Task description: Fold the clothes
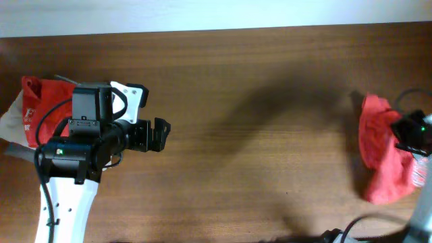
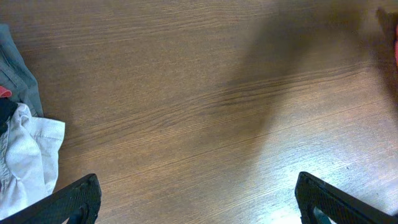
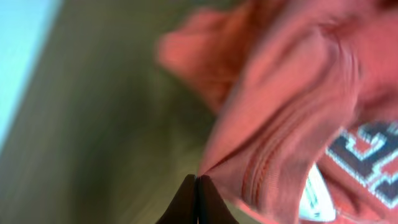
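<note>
The overhead view looks straight down from high up on the whole surface (image 1: pixel 256 135), with the left tool (image 1: pixel 162 133) at the left and the right tool (image 1: pixel 410 133) at the right edge. The left wrist view sits high over the surface and faces right across bare wood, its fingertips (image 2: pixel 74 199) in the bottom corners. It shares that shadowed middle stretch with the overhead view. The right wrist view is blurred and very near the shirt (image 3: pixel 280 93), which the overhead view also shows at the right.
</note>
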{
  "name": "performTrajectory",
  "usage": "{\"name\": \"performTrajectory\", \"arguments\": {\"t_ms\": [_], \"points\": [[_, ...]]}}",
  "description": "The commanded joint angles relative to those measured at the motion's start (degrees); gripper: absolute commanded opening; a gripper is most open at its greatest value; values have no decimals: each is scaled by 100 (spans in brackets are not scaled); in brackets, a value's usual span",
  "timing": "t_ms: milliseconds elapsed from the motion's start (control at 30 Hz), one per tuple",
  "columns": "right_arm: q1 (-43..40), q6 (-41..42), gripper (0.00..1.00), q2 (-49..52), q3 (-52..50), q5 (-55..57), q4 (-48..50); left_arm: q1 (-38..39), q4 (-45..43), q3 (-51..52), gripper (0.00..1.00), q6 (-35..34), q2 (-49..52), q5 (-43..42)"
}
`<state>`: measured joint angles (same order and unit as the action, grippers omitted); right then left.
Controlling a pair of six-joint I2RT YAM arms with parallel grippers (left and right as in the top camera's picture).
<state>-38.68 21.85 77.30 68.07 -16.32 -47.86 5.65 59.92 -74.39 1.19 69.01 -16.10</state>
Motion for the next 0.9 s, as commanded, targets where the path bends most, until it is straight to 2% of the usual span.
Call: {"name": "performTrajectory", "arguments": {"t_ms": [0, 200, 367, 433, 600, 667, 733, 767, 867], "points": [[490, -39, 4, -579, 140, -509, 35, -20, 52, -76, 99, -35, -24, -70], [1814, -44, 4, -935, 138, -1161, 68, -20, 17, -76, 99, -35, -24, -70], [3407, -562, 4, -918, 138, -1075, 275, -20, 26, -79, 99, -35, -24, -72], [3917, -588, 4, -988, 219, -581, 317, -20, 83, -79, 99, -35, -31, -72], [4317, -809, 4, -1252, 822, -267, 256, -17, 96, -79, 99, -35, -31, -385], [4378, -809, 4, -1338, 1082, -398, 247, -13, -42, -76, 97, 11, -28, -1099], [4411, -809, 4, -1392, 1346, -678, 249, 55, -295, -76, 90, 400, -15, -2057], [4422, -809, 4, -1403, 1475, -800, 245, 107, -398, -76, 89, 522, -11, -2260], [4498, -800, 4, -1464, 1912, -1237, 184, 341, -658, -76, 89, 590, 9, -2227]]}}
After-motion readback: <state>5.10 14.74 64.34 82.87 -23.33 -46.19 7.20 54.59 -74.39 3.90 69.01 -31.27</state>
